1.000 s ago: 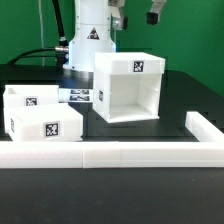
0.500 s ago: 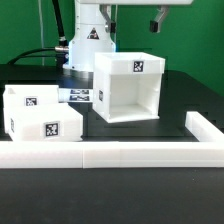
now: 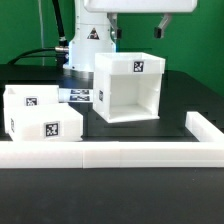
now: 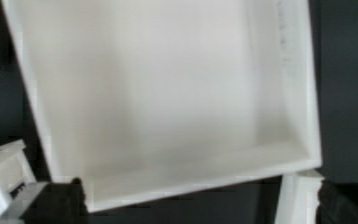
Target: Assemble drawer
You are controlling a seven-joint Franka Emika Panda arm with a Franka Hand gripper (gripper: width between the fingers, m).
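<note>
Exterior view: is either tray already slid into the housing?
No: the rear tray and the front tray both stand on the table beside the housing, whose open front shows nothing inside.

Jaws lower vs 1 s ago, now closer above open top of housing (image 3: 128,90).

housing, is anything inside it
Nothing shows inside the housing: only bare white inner walls in both views. The corner behind its side wall on the exterior view's left is hidden.

White arm (image 3: 87,55) and hand (image 3: 135,26), a black triangular label (image 3: 89,36) and black cables (image 3: 35,55) at the base.
</note>
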